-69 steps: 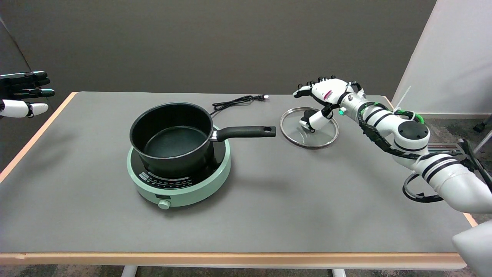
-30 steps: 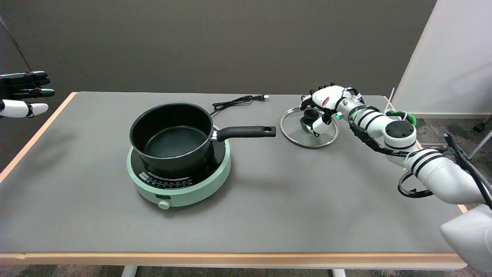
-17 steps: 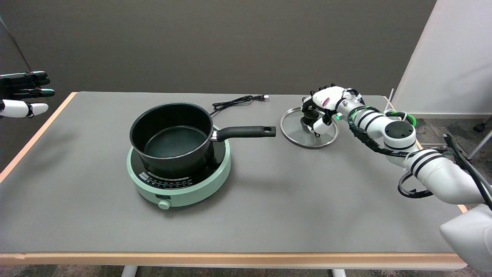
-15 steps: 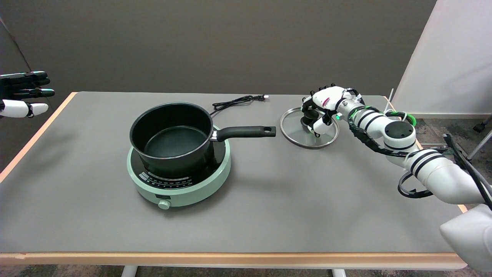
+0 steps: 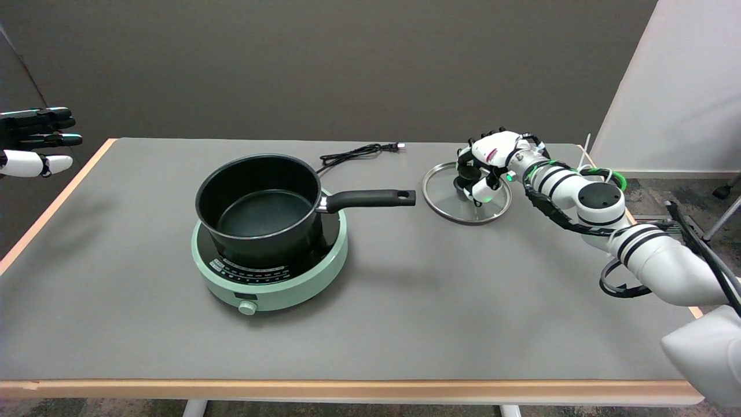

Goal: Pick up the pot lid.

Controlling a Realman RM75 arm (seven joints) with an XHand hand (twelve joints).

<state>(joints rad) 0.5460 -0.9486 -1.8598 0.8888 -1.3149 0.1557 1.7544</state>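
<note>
The round glass pot lid (image 5: pixel 444 200) with a metal rim lies on the grey table at the right rear, just past the end of the pot's handle. My right hand (image 5: pixel 485 157) is over its middle, and its fingers (image 5: pixel 480 188) are curled around the lid's black knob (image 5: pixel 465 180), gripping it. The hand partly hides the knob. I cannot tell whether the lid's rim has left the table. The right arm reaches in from the lower right.
A black saucepan (image 5: pixel 257 205) stands on a mint-green induction cooker (image 5: pixel 289 286) left of centre, its handle (image 5: pixel 370 198) pointing right toward the lid. A black power cord (image 5: pixel 353 153) lies behind it. The idle left hand (image 5: pixel 35 142) hangs at the upper left.
My right hand came down onto the lid and its fingers closed from spread to curled around the knob. The lid has barely shifted. The pot and cooker have not moved.
</note>
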